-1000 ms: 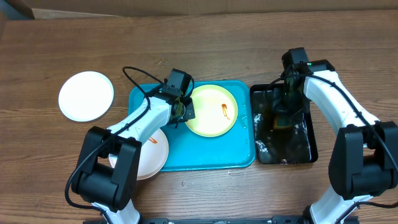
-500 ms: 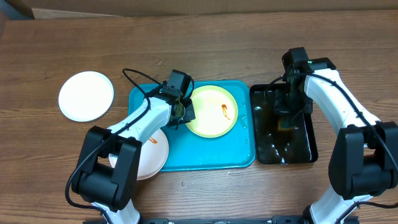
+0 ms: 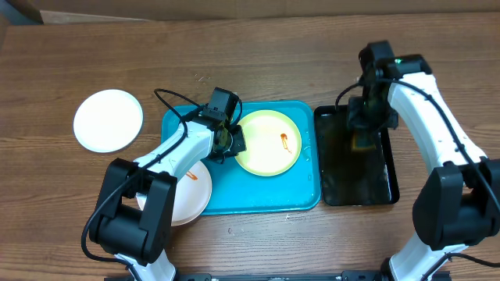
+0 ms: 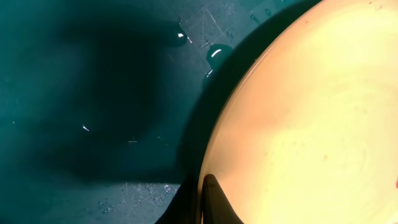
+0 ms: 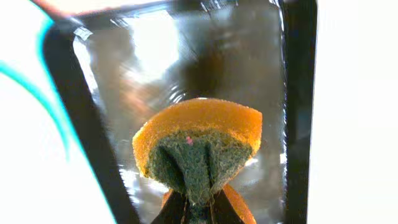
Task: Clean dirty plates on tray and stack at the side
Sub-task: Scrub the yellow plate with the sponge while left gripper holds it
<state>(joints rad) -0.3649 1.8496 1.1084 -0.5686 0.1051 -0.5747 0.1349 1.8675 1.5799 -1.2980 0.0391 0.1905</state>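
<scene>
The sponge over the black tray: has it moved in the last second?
Yes. The sponge, held by the right end effector, has shifted toward the black tray's far edge.

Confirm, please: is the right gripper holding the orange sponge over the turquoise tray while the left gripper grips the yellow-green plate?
No: the overhead view shows the right gripper holding the orange sponge over the black tray; the left gripper does grip the yellow-green plate.

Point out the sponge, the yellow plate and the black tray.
sponge (image 5: 199,121): right wrist view, its orange top.
yellow plate (image 3: 258,148): overhead view, its bare middle.
black tray (image 3: 351,176): overhead view, its wet floor.
</scene>
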